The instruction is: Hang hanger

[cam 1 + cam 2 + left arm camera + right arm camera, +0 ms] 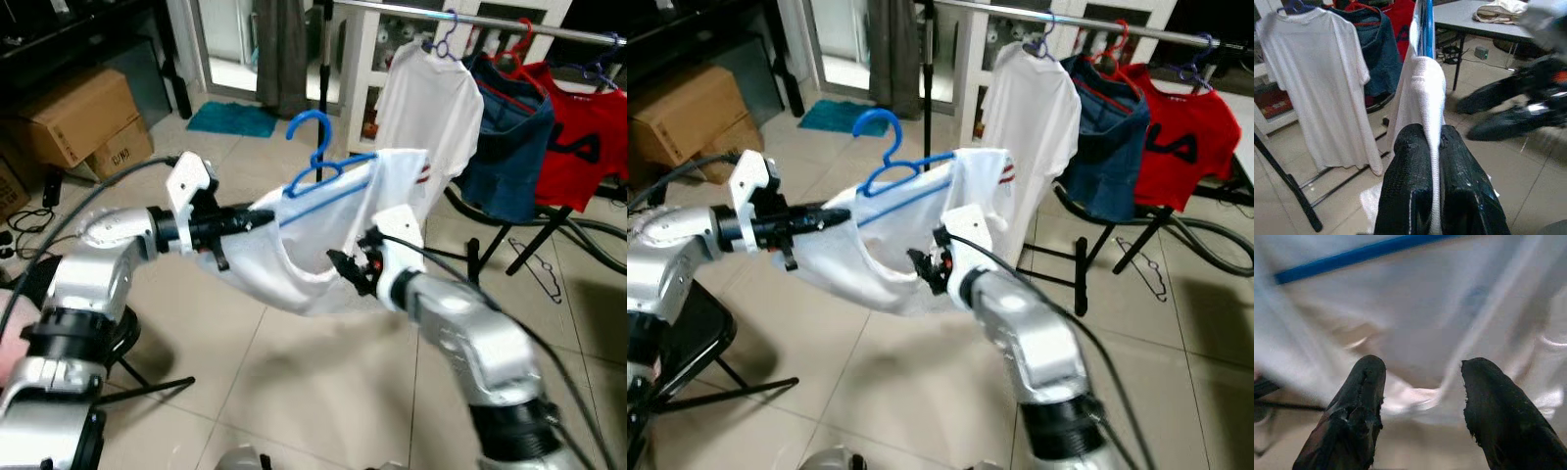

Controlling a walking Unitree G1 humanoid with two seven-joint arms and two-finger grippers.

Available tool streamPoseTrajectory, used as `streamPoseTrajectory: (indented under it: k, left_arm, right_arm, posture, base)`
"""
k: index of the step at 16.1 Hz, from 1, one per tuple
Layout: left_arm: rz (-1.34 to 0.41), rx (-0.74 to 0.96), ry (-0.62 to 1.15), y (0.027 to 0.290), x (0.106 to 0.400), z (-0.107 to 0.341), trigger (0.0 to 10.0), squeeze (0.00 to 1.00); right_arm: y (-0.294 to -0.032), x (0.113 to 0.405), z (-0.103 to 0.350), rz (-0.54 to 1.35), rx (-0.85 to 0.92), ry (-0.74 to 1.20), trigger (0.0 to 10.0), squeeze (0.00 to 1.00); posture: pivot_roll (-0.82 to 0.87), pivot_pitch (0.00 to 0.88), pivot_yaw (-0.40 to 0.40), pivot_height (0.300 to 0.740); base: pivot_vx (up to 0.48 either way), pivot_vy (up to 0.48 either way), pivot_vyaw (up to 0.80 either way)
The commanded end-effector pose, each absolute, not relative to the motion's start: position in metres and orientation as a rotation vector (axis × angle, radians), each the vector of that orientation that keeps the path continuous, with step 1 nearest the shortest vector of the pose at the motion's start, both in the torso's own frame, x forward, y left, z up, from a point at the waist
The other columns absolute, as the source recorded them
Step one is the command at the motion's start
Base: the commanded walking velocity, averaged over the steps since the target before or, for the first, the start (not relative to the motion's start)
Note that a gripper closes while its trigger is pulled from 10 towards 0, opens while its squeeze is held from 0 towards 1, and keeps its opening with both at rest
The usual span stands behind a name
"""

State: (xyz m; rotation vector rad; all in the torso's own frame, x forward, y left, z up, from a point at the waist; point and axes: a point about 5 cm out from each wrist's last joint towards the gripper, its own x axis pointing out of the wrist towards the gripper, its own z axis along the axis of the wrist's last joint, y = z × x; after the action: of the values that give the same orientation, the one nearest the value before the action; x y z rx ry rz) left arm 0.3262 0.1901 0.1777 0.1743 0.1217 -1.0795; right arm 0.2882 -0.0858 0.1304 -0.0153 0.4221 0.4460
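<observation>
The left gripper [1440, 161] is closed, its two black fingers [1405, 196] pinching a fold of the white shirt [338, 230] at one shoulder end. The right gripper [1422, 396] is spread wide with nothing between its fingers; it is held just beside the lower drape of the shirt, whose cloth lies in front of the open jaws.

The shirt is carried on a blue hanger [318, 157], whose hook is upright and free in the air. The whole load is supported from one end only, so the hanger bar is tilted and the cloth sags between the two arms.

The clothes rail [549, 32] runs along the far side, well apart from the hook and higher than it. Already hung on it are a white T-shirt [426, 108], a denim garment [509, 137] and a red shirt [583, 137]. An empty wire hanger [534, 259] rests against the rack legs near the tiled floor [323, 392]. Cardboard boxes [83, 122] stand at the far left.

Risks, as judged from this state:
- The grip is on cloth, not on the hanger; the shirt may slide off the tilted bar
- The hook may swing and miss the rail
- The open right fingers may snag the drape
</observation>
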Motion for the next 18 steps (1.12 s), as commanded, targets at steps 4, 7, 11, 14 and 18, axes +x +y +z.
streamPoseTrajectory:
  k: [4,7,11,14,18]
  left_arm:
    - [-1.116,0.151,0.086,0.183,0.320,0.191,0.0,0.00]
    - [-1.142,0.137,0.087,0.179,0.316,0.194,0.0,0.00]
    - [-1.156,0.134,0.095,0.177,0.314,0.196,0.0,0.00]
    - [-1.154,0.144,0.104,0.178,0.312,0.197,0.0,0.00]
    - [-1.133,0.167,0.115,0.183,0.314,0.196,0.0,0.00]
  right_arm:
    - [-0.094,0.297,0.132,0.311,0.065,0.405,10.0,0.00]
    - [-0.096,0.304,0.131,0.244,0.048,0.386,10.0,0.00]
    - [-0.097,0.311,0.134,0.218,0.093,0.358,0.0,0.00]
    - [-0.103,0.315,0.133,0.195,0.088,0.347,0.0,0.00]
    - [-0.109,0.317,0.134,0.183,0.079,0.337,0.0,0.00]
  posture:
    - [0.06,0.023,0.016,0.740]
    - [0.06,0.019,0.020,0.740]
    - [0.06,0.015,0.023,0.740]
    - [0.06,0.016,0.024,0.740]
    - [0.06,0.015,0.027,0.740]
  base:
    - [0.000,0.000,0.00]
    - [0.000,0.000,0.00]
    - [0.000,0.000,0.00]
    - [0.000,0.000,0.00]
    - [0.000,0.000,0.00]
